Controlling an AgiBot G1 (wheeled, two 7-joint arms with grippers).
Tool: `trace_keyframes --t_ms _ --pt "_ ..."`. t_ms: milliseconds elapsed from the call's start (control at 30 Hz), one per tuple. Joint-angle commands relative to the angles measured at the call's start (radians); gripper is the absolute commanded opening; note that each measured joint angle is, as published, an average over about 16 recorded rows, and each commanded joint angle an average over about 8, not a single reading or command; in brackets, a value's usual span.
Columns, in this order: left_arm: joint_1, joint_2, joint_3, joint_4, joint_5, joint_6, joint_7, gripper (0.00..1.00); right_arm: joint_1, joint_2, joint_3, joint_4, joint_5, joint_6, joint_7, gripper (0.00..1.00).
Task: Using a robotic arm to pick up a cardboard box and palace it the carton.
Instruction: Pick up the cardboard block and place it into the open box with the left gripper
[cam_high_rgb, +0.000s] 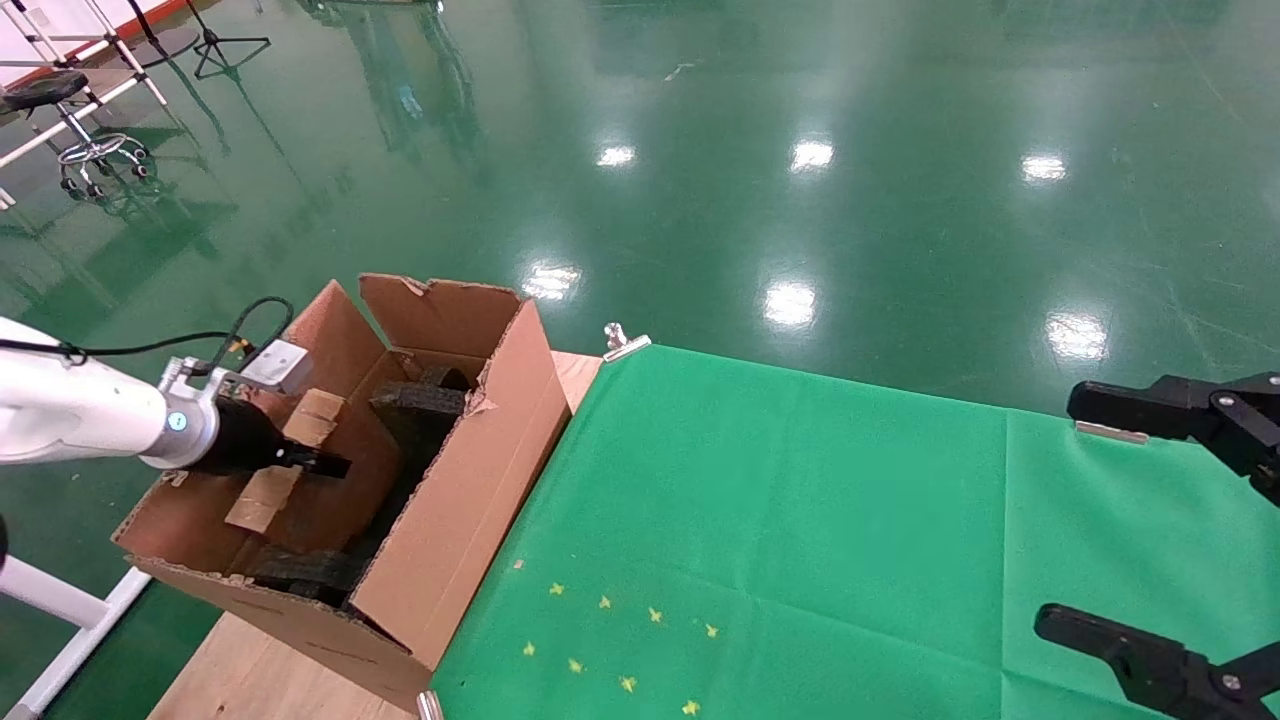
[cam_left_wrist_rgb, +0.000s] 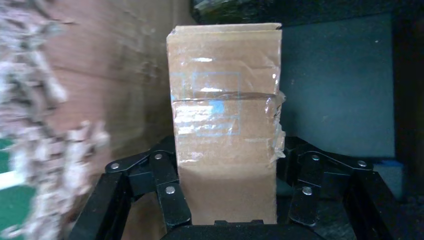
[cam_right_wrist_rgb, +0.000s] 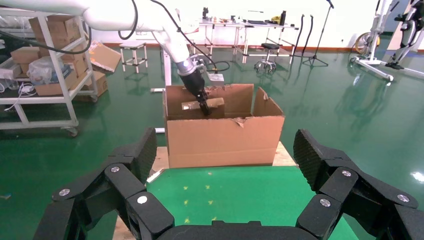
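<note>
The placing step is in hand: at the left of the head view the robotic arm (cam_high_rgb: 70, 415) reaches over the carton (cam_high_rgb: 470, 480), and its left gripper (cam_high_rgb: 310, 462) holds the cardboard box (cam_high_rgb: 290, 462) inside the carton's open top, between the tall upright flaps. The box looks to hang above the dark contents (cam_high_rgb: 420, 410) on the carton's floor rather than rest on them, though the contact is not visible.

In the left wrist view the cardboard box (cam_left_wrist_rgb: 225, 130) fills the centre of the frame, lying crosswise to the gripper's fingers. The 2 black linked fingers (cam_left_wrist_rgb: 167, 187) are pinched against its 2 opposite side faces near the middle of its length, so the taped, scuffed box juts out to both sides of the fingers. The carton's brown inner wall (cam_left_wrist_rgb: 125, 75) lies just beside it on the left of that frame.

The next move likely calls for lowering the box until it is supported, then spreading the fingers and lifting clear of the ragged flaps.

The right gripper (cam_high_rgb: 1180, 520) sits parked at the right edge of the head view over the green cloth (cam_high_rgb: 780, 520), its fingers spread wide and holding nothing.
</note>
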Motion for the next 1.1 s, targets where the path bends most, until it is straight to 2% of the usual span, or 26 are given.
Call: trace_keyframes --t_ms 33,67,100,1100 --pt "0.004 0.012 -0.003 0.021 -0.005 -0.011 0.008 0.81 0.0 0.0 0.0 0.0 0.0 0.0 0.0 1.0" --pt "0.004 0.014 -0.004 0.025 -0.007 -0.013 0.01 0.93 0.0 0.0 0.0 0.0 0.0 0.0 0.0 1.0" --pt "0.004 0.015 -0.005 0.028 -0.009 -0.015 0.011 1.0 0.0 0.0 0.0 0.0 0.0 0.0 0.0 1.0" --pt "0.006 0.008 -0.001 0.018 -0.001 -0.001 0.007 1.0 0.0 0.0 0.0 0.0 0.0 0.0 0.0 1.0"
